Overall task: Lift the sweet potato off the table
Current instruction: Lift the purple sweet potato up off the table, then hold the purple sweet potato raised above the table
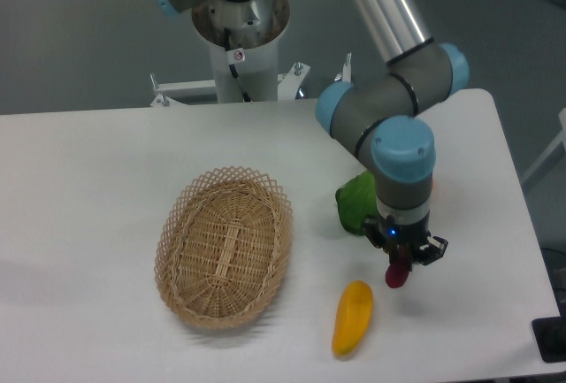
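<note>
The hand (400, 264) pinches the sweet potato (397, 271) upright (gripped near its top), probably to lift it off the tabletop (88, 188)

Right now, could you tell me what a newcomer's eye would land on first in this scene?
Likely the grey-and-blue arm reaching over the right side of the white table, its tool shut on the small magenta sweet potato. Next, the oval wicker basket at centre-left and the yellow fruit near the front edge.
</note>
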Controlling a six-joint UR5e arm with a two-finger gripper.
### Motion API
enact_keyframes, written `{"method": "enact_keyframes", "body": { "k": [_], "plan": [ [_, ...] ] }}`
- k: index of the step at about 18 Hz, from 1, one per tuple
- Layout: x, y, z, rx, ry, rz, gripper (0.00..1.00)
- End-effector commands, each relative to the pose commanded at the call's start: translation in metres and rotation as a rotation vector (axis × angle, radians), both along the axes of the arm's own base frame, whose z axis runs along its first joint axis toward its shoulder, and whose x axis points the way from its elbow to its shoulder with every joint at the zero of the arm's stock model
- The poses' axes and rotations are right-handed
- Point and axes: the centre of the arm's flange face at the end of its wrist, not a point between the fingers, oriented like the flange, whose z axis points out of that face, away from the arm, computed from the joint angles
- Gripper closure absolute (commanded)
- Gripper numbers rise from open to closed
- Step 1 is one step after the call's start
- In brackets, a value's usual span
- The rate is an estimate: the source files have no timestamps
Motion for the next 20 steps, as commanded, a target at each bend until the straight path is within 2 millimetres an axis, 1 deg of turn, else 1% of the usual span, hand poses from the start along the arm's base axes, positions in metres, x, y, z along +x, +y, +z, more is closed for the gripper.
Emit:
{"method": "enact_keyframes", "body": {
  "k": [3,5,7,10,13,20],
  "plan": [
    [0.025,0.006,0.032,0.065,-0.031,0.004,0.69],
    [0.039,0.011,0.046,0.090,-0.046,0.013,0.69],
    [0.046,0.016,0.048,0.099,-0.052,0.037,0.69],
    [0.051,0.018,0.052,0.104,-0.055,0.058,0.69],
    [0.053,0.018,0.058,0.113,-0.053,0.070,0.69],
    [0.053,0.018,0.061,0.118,-0.047,0.070,0.69]
  ]
}}
